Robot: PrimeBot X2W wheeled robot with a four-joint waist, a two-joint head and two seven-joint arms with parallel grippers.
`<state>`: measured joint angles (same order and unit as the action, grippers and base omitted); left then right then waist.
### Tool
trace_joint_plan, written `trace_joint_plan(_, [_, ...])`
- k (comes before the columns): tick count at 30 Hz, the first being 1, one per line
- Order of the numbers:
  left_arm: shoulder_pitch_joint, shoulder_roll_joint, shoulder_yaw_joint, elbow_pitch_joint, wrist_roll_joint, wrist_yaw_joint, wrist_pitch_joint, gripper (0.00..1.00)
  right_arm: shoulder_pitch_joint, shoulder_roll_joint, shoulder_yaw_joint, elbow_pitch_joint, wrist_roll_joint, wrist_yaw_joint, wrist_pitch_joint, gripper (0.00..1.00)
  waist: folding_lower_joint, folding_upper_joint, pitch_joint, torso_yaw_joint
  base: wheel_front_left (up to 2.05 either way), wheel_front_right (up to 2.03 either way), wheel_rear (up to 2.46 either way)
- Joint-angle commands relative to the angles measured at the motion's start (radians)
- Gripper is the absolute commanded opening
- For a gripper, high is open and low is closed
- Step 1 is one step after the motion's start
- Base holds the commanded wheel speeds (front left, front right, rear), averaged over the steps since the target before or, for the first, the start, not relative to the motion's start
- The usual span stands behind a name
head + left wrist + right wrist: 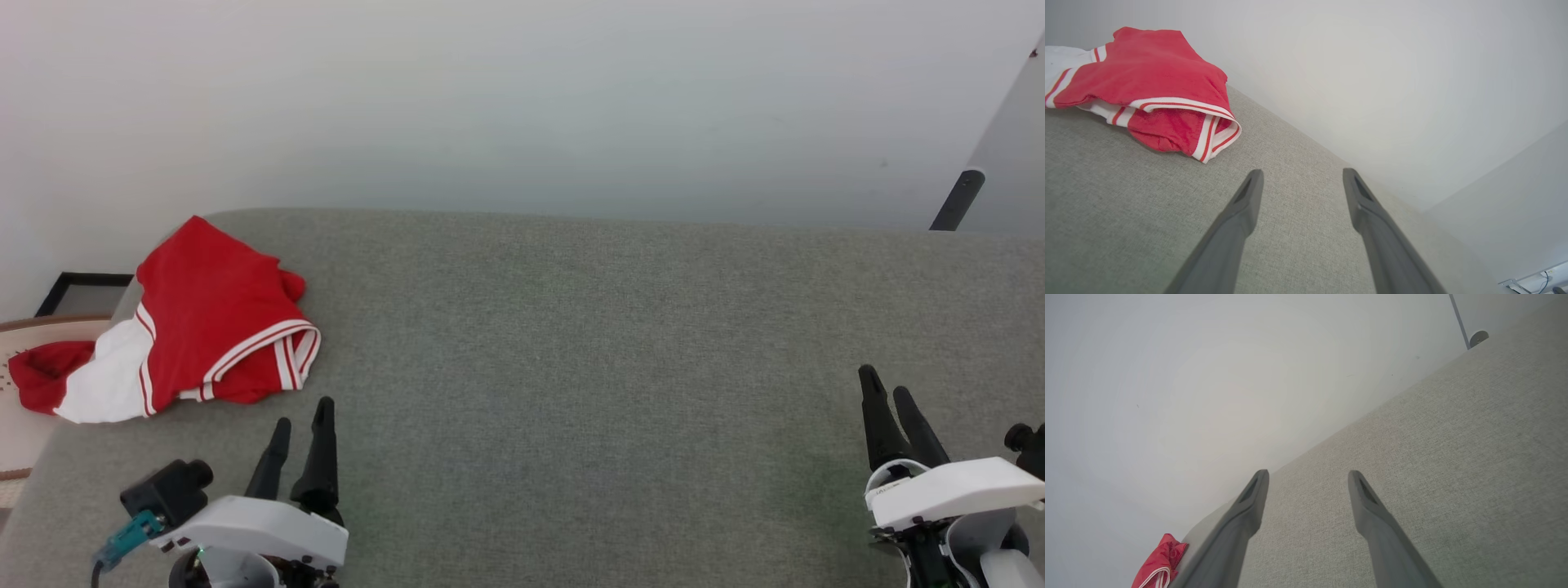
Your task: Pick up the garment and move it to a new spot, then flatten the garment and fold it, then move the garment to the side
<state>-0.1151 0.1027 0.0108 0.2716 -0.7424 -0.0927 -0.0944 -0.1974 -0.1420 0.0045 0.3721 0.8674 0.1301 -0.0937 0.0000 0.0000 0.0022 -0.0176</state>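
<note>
Ahead of both pincers spreads the broad grey woven-cloth tabletop, bare from one set of fingers across to the other and backed by a pale wall.

The garment, a red fabric piece with a white panel and white-red-white striped trim, lies crumpled on that tabletop just ahead of my left pincer and off to its outer side. It is near the fingertips but not touching them. Its long axis runs roughly crosswise to those fingers, the striped hem nearest them and the white panel farther out toward the table's edge. From the left wrist the striped hem sits ahead and to the left of the fingers.

The left pincer stands wide with nothing between its fingers. The right pincer is wide and empty too, and well apart from the garment, which from its wrist is a small red scrap far off beside its left finger. I judge the left arm far better placed for the pick.

Harder to read is the garment's outer end. A red lobe beyond the white panel seems to droop past the table edge, and I cannot tell whether it belongs to the garment or is a separate cloth. The left wrist view cuts off the white panel at its border.
</note>
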Motion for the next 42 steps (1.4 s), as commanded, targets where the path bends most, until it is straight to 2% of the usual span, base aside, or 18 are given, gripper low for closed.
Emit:
trace_joint_plan(1, [-0.022, 0.009, -0.001, -0.012, 0.035, -0.004, -0.010, 1.00, -0.034, -0.007, -0.003, -0.005, -0.038, 0.001, -0.011, 1.00, 0.0000, 0.0000, 0.000, -0.001, 0.00, 0.00, 0.00])
trace_joint_plan(13, [-0.032, 0.019, -0.014, 0.003, 0.181, -0.010, -0.045, 1.00, -0.053, -0.004, -0.018, 0.004, -0.198, 0.001, -0.045, 1.00, 0.0000, 0.0000, -0.001, -0.008, 0.00, 0.00, 0.00])
trace_joint_plan(28, [-0.046, 0.028, -0.026, 0.016, 0.341, -0.015, -0.084, 1.00, -0.077, -0.017, -0.017, 0.025, -0.340, 0.001, -0.084, 1.00, 0.0000, 0.0000, -0.001, -0.017, 0.00, 0.00, 0.00])
trace_joint_plan(42, [-0.056, 0.027, -0.021, 0.038, 0.429, -0.029, -0.112, 1.00, -0.082, -0.020, -0.032, 0.027, -0.439, 0.001, -0.114, 1.00, 0.0000, 0.0000, -0.006, -0.023, 0.00, 0.00, 0.00])
